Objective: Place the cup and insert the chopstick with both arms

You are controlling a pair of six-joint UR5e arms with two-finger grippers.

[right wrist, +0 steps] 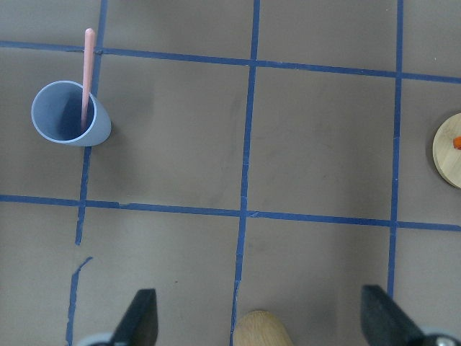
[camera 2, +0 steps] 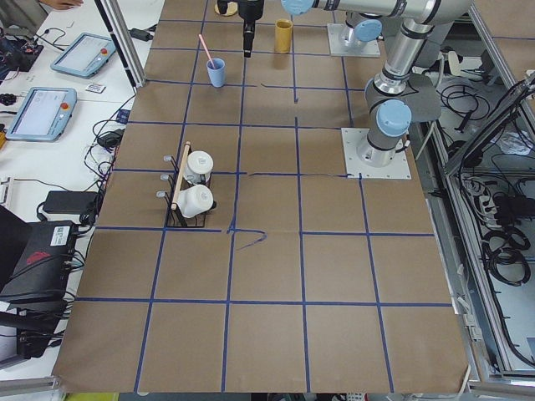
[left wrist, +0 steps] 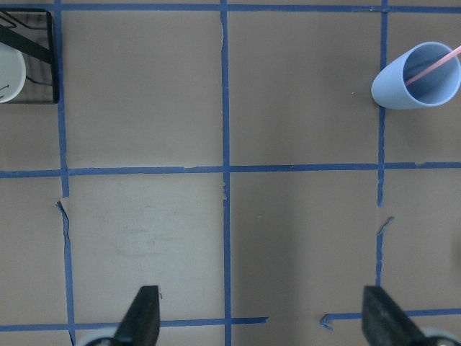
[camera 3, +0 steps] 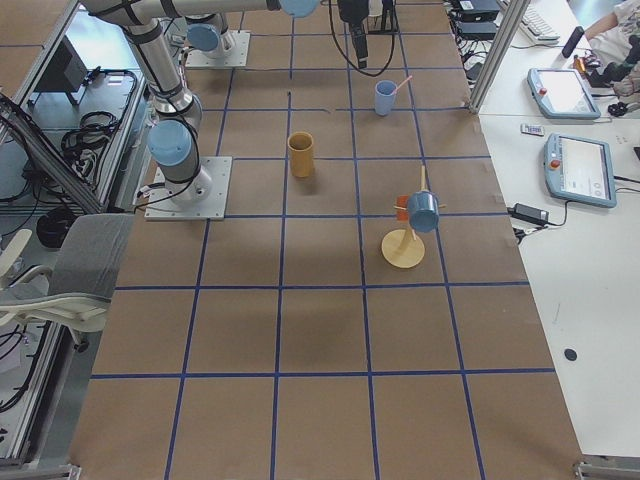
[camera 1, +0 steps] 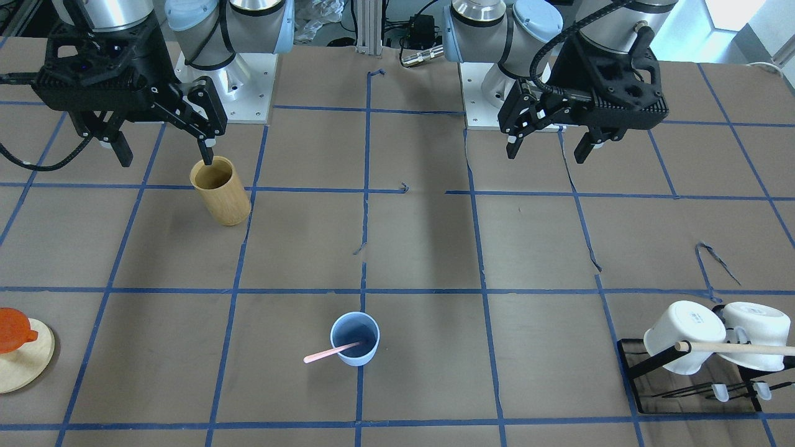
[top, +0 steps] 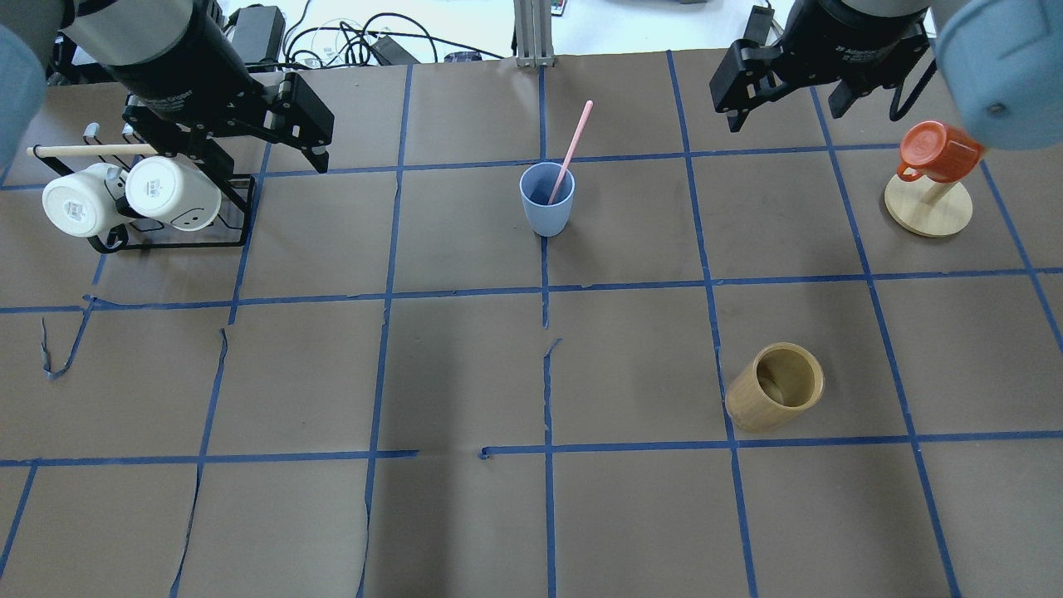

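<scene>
The light-blue cup (camera 1: 366, 338) (top: 546, 212) stands upright on the paper near the table's middle line, on the operators' side. The pink chopstick (camera 1: 326, 354) (top: 575, 141) stands in it and leans over its rim. My left gripper (camera 1: 546, 152) (top: 262, 159) is open, empty and raised near its base. My right gripper (camera 1: 166, 156) (top: 785, 115) is open and empty, above the tan bamboo cylinder's area. The left wrist view shows the cup (left wrist: 414, 86) far ahead to the right of my open left gripper (left wrist: 261, 321). The right wrist view shows the cup (right wrist: 61, 119) far ahead to the left of my open right gripper (right wrist: 263, 321).
A tan bamboo cylinder (camera 1: 222, 191) (top: 776, 386) stands below the right gripper. Two white mugs on a black rack (top: 124, 199) with a wooden rod (top: 91, 151) are on the left side. An orange mug on a wooden stand (top: 934, 154) is on the right.
</scene>
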